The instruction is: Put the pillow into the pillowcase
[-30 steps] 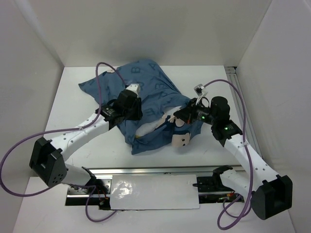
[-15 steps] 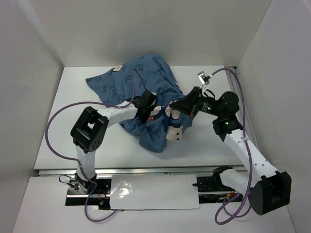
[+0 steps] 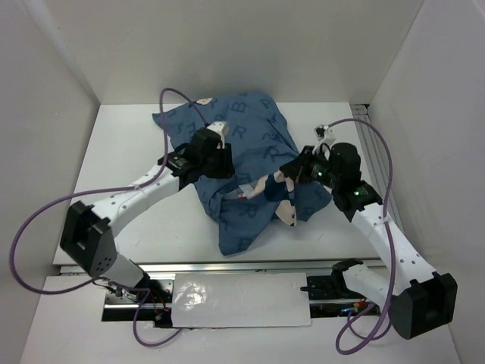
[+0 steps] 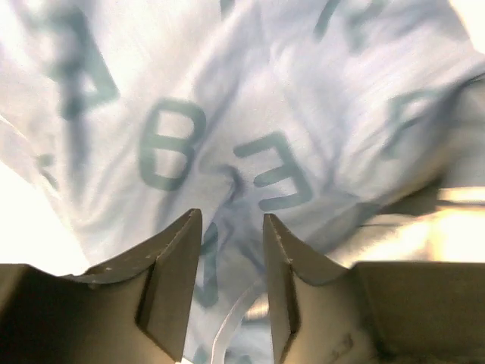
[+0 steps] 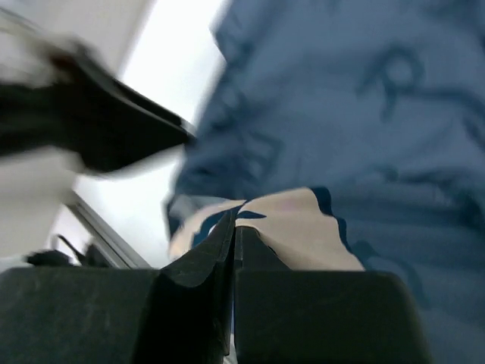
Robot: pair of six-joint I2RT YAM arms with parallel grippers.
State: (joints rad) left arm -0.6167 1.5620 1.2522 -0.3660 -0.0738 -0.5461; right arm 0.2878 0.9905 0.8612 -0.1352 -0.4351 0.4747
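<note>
The blue pillowcase (image 3: 258, 136) with darker letters lies bulging in a heap at the table's middle, a tail of it reaching toward the front edge. The pillow is hidden; only pale patches (image 3: 286, 216) with a red spot show on the cloth. My left gripper (image 3: 221, 168) is over the heap's left side. In the left wrist view it (image 4: 231, 227) is open, with lettered pillowcase cloth (image 4: 265, 114) close under the fingers. My right gripper (image 3: 282, 176) is at the heap's right side. In the right wrist view it (image 5: 235, 224) is shut on a pale fold of the pillowcase (image 5: 364, 114).
White walls close in the table on three sides. A metal rail (image 3: 227, 267) runs along the front edge, with a plastic-covered plate (image 3: 242, 299) below it. Purple cables (image 3: 170, 98) loop from both arms. A slotted rail (image 3: 371, 144) lines the right edge.
The left arm has unfolded and its gripper has moved to the heap's upper left. The pillowcase has spread out, its tail now hanging toward the front. The right gripper still holds the cloth.
</note>
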